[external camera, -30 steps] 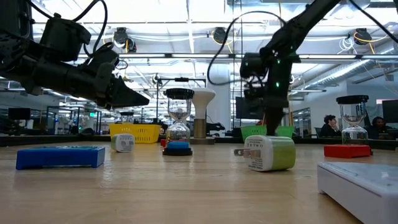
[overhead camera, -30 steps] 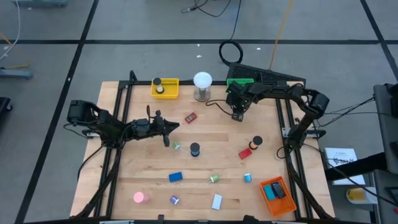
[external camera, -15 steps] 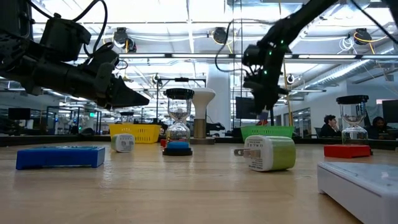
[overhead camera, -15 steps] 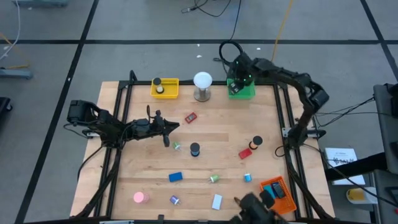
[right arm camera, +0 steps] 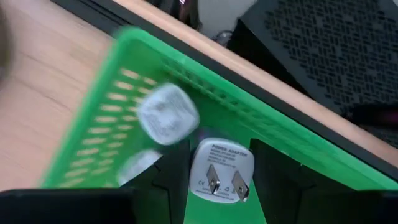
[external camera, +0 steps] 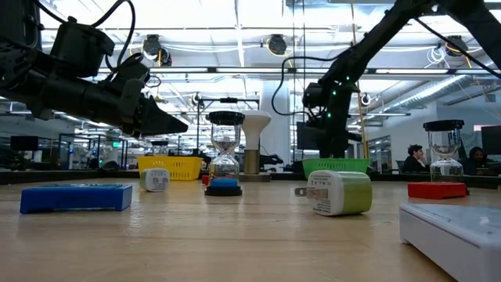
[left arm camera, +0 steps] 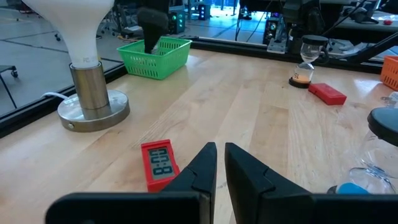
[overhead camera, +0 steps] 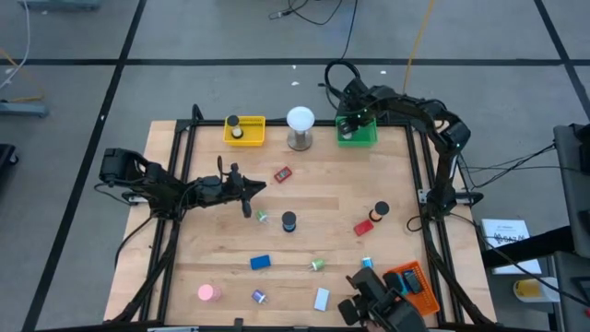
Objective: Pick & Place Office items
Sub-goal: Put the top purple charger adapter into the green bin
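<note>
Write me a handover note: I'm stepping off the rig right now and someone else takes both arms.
Right claw: over the green plastic basket at the table's far edge, gripping a white power adapter; another white adapter already lies inside.
Left claw: shut, empty, hovering over the table's left-middle, near the red flat timer.
Done: one item in the yellow basket, some in the orange tray.
Left: release the adapter; then the timer, black-topped hourglass, red block, blue block, pink disc and small pieces along the near edge.
</note>
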Robot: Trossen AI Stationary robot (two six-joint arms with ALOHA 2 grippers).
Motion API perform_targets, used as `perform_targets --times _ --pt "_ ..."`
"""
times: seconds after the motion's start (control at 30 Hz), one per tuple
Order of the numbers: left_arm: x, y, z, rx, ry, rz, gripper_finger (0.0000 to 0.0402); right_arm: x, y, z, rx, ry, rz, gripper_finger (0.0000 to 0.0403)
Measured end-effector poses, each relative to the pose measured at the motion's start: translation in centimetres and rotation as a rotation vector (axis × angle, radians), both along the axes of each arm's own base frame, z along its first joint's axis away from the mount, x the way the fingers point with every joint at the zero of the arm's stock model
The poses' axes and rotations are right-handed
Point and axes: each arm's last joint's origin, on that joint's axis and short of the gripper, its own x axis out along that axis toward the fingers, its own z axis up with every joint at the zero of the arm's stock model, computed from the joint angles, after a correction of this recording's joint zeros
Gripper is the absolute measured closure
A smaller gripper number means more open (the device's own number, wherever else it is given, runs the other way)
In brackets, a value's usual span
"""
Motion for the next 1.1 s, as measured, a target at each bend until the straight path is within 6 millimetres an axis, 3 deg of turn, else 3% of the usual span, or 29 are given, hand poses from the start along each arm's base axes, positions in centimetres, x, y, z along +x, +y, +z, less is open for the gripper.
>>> perform_targets --times 0.33,0.77,1.1 --pt "0.0 0.0 0.0 0.000 0.000 0.000 0.0364 0.1 -0.5 -1.1 0.011 0.005 -0.014 0.0264" --pt "0.0 0.0 0.0 0.000 0.000 0.000 0.0364 0.3 -0.7 -0.9 -0.023 -0.016 -0.011 0.0218" --pt "0.0 0.0 0.0 0.000 -0.001 0.000 0.0364 -0.4 0.1 3.6 -0.151 -0.053 -0.006 0.0226"
